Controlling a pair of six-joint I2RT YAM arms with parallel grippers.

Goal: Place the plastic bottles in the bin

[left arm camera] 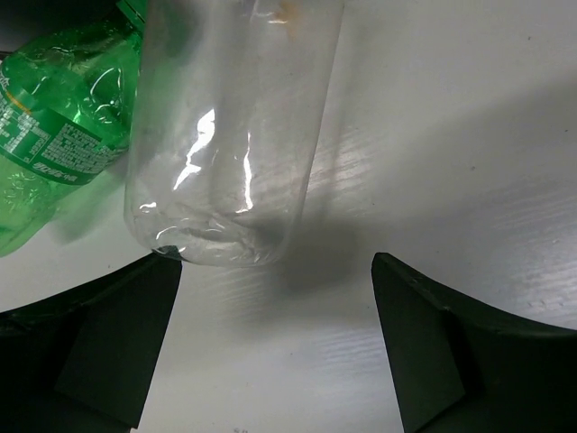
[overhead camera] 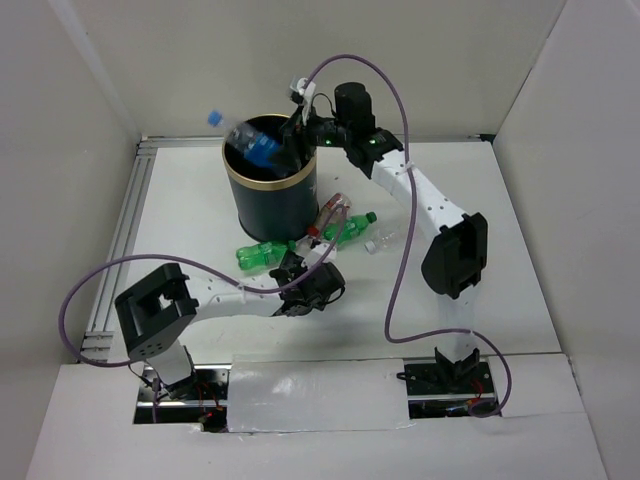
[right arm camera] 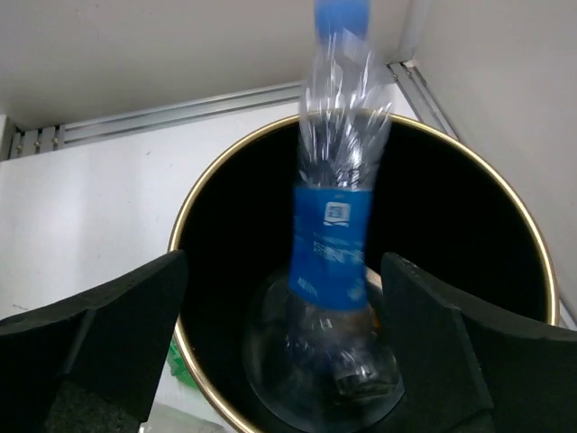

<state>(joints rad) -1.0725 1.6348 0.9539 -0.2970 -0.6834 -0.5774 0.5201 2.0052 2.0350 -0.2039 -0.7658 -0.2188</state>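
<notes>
The dark bin (overhead camera: 268, 200) with a gold rim stands at the back centre. A clear bottle with a blue label and cap (overhead camera: 243, 138) leans in it, its top sticking out past the rim; in the right wrist view this bottle (right arm camera: 332, 244) is blurred, base down inside the bin (right arm camera: 194, 212). My right gripper (overhead camera: 300, 126) hangs over the bin, open (right arm camera: 279, 347), with the bottle loose between the fingers. My left gripper (overhead camera: 296, 263) is open and low over the table (left arm camera: 275, 338), just short of a clear bottle's base (left arm camera: 225, 135). A green bottle (left arm camera: 54, 135) lies to its left.
In front of the bin lie two green bottles (overhead camera: 262, 254) (overhead camera: 352, 227), a clear bottle with a red cap (overhead camera: 330, 213) and a small clear bottle (overhead camera: 384, 239). White walls close in the table on the left, back and right. An aluminium rail (overhead camera: 120, 240) runs along the left edge.
</notes>
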